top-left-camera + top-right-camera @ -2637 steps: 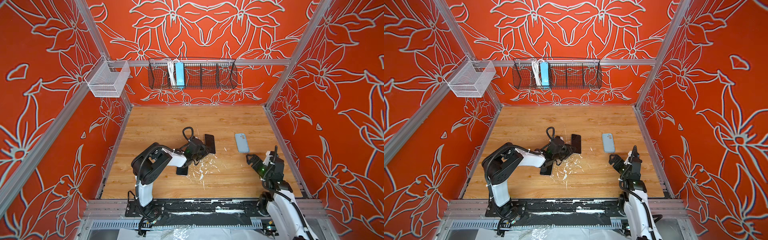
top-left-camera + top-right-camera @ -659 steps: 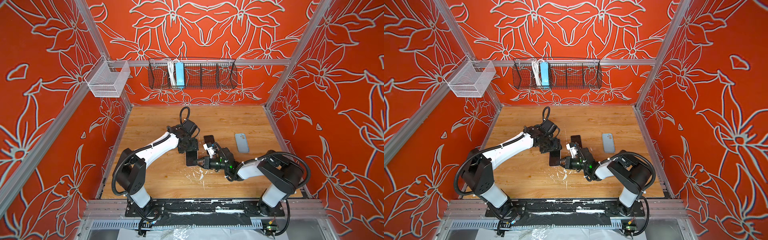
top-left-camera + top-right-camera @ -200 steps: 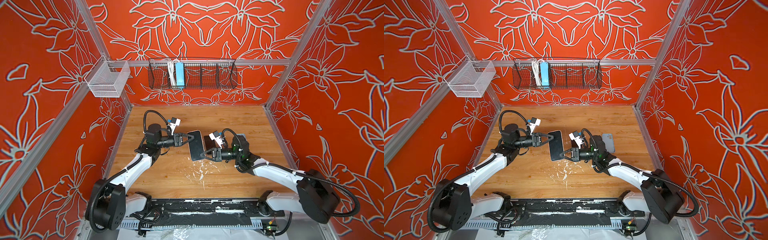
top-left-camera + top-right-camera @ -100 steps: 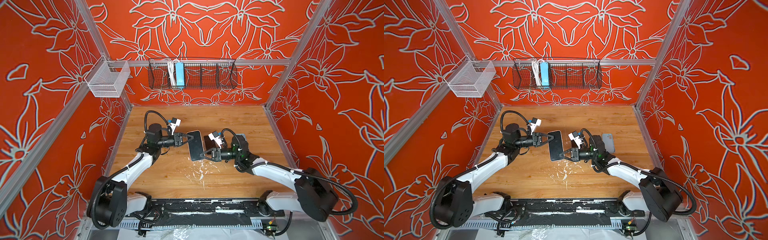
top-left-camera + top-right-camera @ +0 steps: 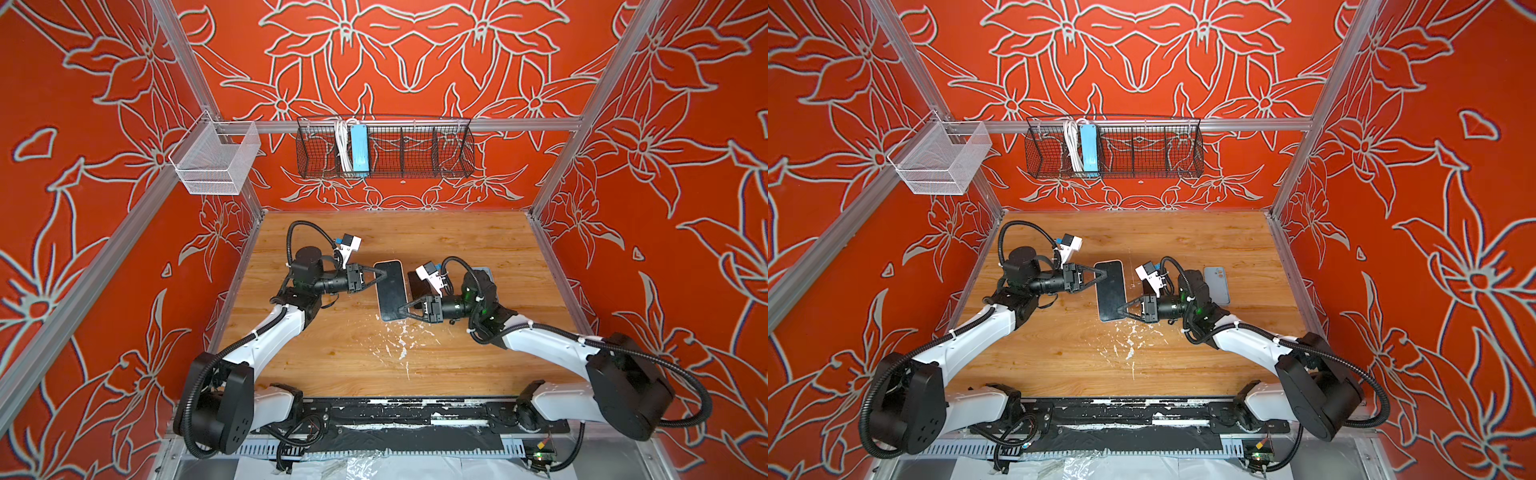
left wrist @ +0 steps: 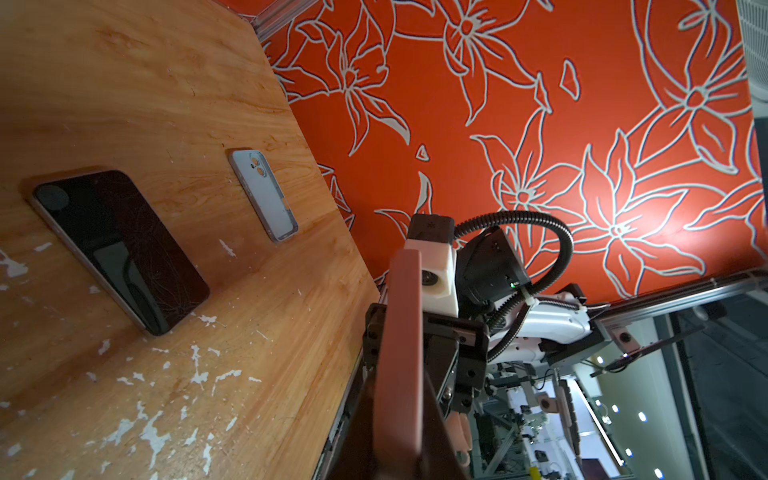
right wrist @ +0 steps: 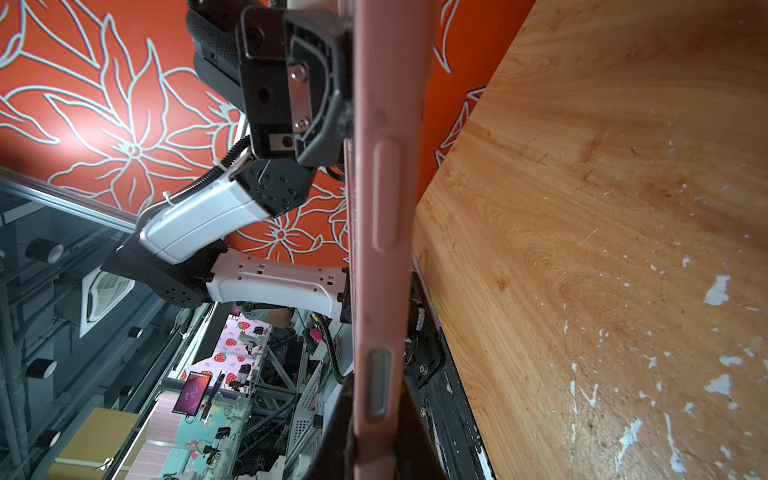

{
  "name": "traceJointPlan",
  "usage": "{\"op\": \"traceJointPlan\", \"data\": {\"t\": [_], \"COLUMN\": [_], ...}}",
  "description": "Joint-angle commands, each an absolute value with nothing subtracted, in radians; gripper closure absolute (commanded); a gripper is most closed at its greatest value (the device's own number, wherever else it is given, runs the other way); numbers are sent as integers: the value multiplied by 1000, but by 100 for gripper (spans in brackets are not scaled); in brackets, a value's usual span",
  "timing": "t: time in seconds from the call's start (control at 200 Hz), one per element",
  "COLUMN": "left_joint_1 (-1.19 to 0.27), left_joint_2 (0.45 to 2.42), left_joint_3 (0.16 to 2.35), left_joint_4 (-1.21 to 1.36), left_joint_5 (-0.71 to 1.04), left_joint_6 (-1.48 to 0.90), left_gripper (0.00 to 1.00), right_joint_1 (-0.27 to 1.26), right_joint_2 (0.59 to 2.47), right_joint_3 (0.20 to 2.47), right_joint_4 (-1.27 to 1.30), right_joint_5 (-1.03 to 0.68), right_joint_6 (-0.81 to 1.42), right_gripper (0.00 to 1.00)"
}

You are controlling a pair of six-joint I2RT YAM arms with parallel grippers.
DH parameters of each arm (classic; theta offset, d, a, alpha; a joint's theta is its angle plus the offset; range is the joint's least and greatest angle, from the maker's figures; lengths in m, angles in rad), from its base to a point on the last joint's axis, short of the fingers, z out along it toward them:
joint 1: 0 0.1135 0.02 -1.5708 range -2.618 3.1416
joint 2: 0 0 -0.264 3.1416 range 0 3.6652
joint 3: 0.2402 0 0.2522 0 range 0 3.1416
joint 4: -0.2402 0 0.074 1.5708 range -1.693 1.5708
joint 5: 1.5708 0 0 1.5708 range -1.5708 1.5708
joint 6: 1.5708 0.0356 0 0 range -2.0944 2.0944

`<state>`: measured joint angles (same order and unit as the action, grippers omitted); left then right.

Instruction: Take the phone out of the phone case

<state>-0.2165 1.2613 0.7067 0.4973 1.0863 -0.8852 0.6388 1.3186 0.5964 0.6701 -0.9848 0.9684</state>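
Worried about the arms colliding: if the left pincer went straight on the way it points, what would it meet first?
The pink-cased phone that the left pincer itself clamps. Beyond it, probably the right arm's wrist camera, though depth is unclear.

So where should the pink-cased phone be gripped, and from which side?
By its long edges, from opposite sides. The pink-cased phone hangs flat above the table, screen up, so screen and back can be pinched: left end effector at the far-left edge, right end effector near-right.
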Motion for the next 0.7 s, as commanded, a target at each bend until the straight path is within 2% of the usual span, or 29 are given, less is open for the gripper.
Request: {"op": "traceJointPlan", "data": {"t": [0.0, 0.075, 0.16, 0.275, 0.355, 0.591, 0.696], "left_joint_1": [-221, -221, -219, -219, -219, -219, -219], "left_joint_2": [1259, 1255, 1240, 1226, 1228, 1294, 1291], "left_joint_3": [718, 709, 685, 652, 623, 537, 514], "left_joint_4": [569, 603, 656, 703, 765, 1073, 1092], "left_joint_5": [1088, 1053, 987, 885, 813, 656, 580], "left_joint_6": [-904, -937, -983, -1053, -1126, -1351, -1370], "left_gripper": [100, 100, 100, 100, 100, 100, 100], "right_joint_1": [640, 640, 638, 634, 628, 588, 573], "right_joint_2": [1322, 1315, 1300, 1270, 1244, 1111, 1040], "right_joint_3": [632, 632, 630, 617, 606, 530, 480], "right_joint_4": [673, 671, 670, 668, 670, 666, 642], "right_joint_5": [-979, -969, -953, -915, -892, -755, -677], "right_joint_6": [965, 959, 953, 943, 940, 978, 987], "right_gripper": [93, 89, 79, 50, 37, 19, 15]}}
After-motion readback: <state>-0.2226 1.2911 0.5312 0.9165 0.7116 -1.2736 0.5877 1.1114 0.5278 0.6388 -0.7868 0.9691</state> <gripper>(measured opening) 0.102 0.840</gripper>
